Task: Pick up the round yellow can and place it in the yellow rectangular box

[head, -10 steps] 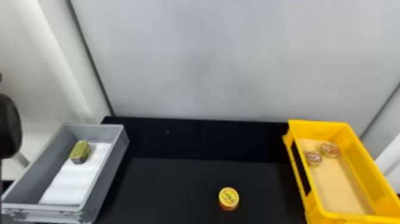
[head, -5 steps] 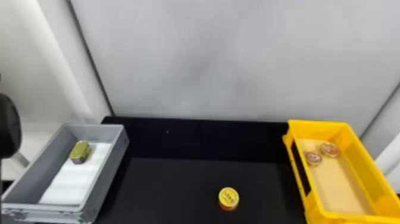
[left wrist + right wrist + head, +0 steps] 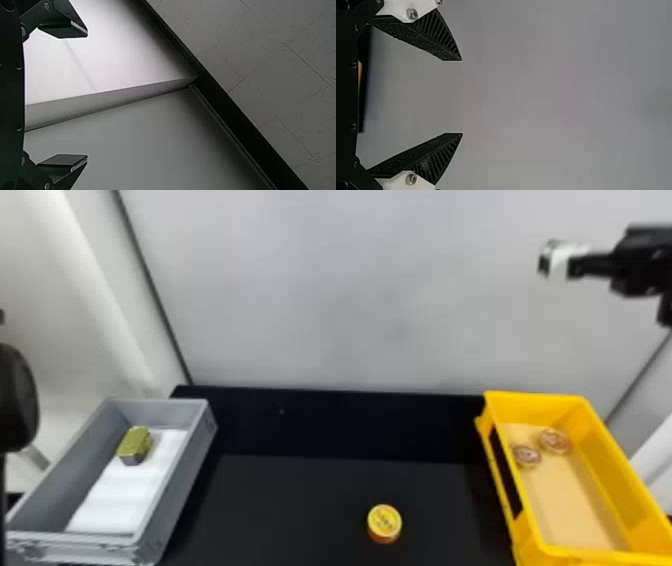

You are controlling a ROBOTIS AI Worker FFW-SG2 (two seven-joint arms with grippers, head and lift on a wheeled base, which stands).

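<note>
One round yellow can (image 3: 384, 523): on the black tabletop (image 3: 300, 500), yellow lid up, between the two boxes and towards the robot; no gripper touches it.
Yellow rectangular plastic box (image 3: 600, 470): at the robot's right, well apart from the can; two small round reddish-brown tins, one (image 3: 526, 455) and another (image 3: 554, 441), lie close together on its tan bottom, near the far end.
Grey plastic box (image 3: 182, 470): at the robot's left, holding a gold-green angular tin (image 3: 135, 443) on a white lining (image 3: 117, 495); probably no part of this job.
Done: nothing of the pick or the placing, as far as can be judged.
Left to do: reach, grasp, lift, carry to the yellow box, lower, let go.
Right gripper (image 3: 462, 97): its two black ribbed fingers stand wide apart with only pale wall behind the gap; it holds nothing and touches nothing. In the head view it is up at the right, against the wall, above the level of the yellow box.
Left gripper (image 3: 87, 96): fingers well spread, gap empty, aimed at pale panels and ceiling; it seems parked.
Next move: likely the right arm, being on the box's side, coming down and across to straddle the can.
Risk: a grip too high could slip off the lid; a low carry could catch the box's near wall.
</note>
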